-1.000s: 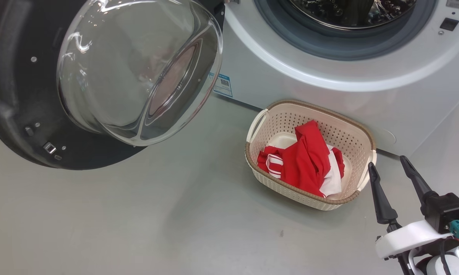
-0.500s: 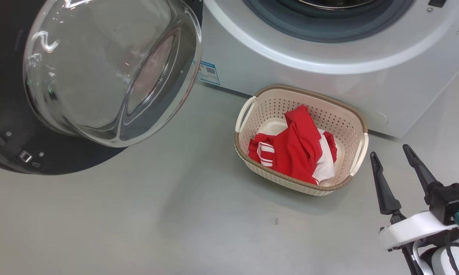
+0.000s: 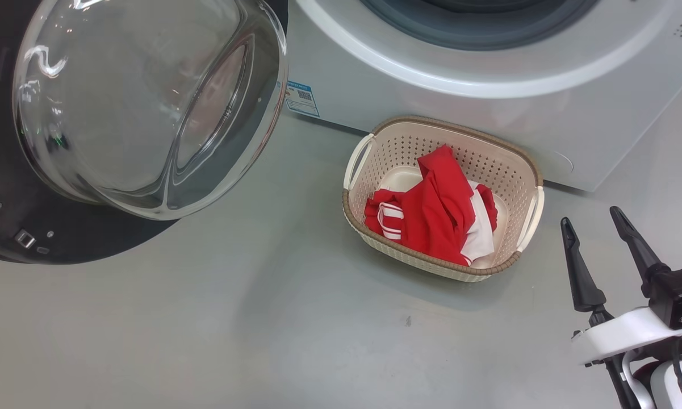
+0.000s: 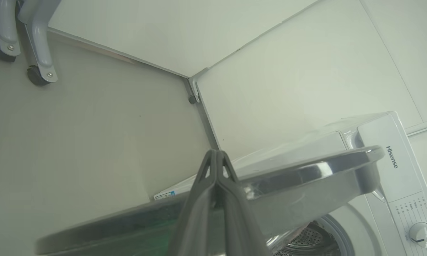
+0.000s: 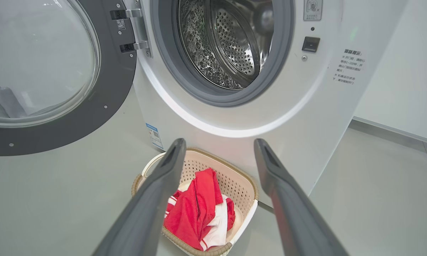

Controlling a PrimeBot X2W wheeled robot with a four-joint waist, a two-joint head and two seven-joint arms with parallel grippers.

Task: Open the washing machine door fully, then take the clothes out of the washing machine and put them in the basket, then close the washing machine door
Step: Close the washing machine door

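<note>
The washing machine door (image 3: 79, 236) stands swung open at the left, its clear glass bowl (image 3: 142, 102) bulging toward me. Beside it the white washing machine (image 3: 431, 113) shows a bare steel drum (image 5: 227, 46). On the floor in front sits the cream basket (image 3: 491, 153) with the red clothes (image 3: 431, 213) heaped inside. My right gripper (image 3: 590, 216) hangs open to the right of the basket, with nothing between its fingers. My left gripper (image 4: 217, 153) is shut, its tips poking up past the door's edge (image 4: 305, 177); whether they touch it I cannot tell.
Grey floor spreads in front of the washer. White wall panels stand behind it and to its right (image 5: 394, 71). Two grey legs on casters (image 4: 39, 74) stand on the floor beyond the door. A blue label sticker (image 3: 301, 99) marks the washer's lower left corner.
The head camera has shifted, so washer and basket sit higher and further left in the picture, and the door further left. The right gripper stays open at the lower right. The clothes lie unchanged.
</note>
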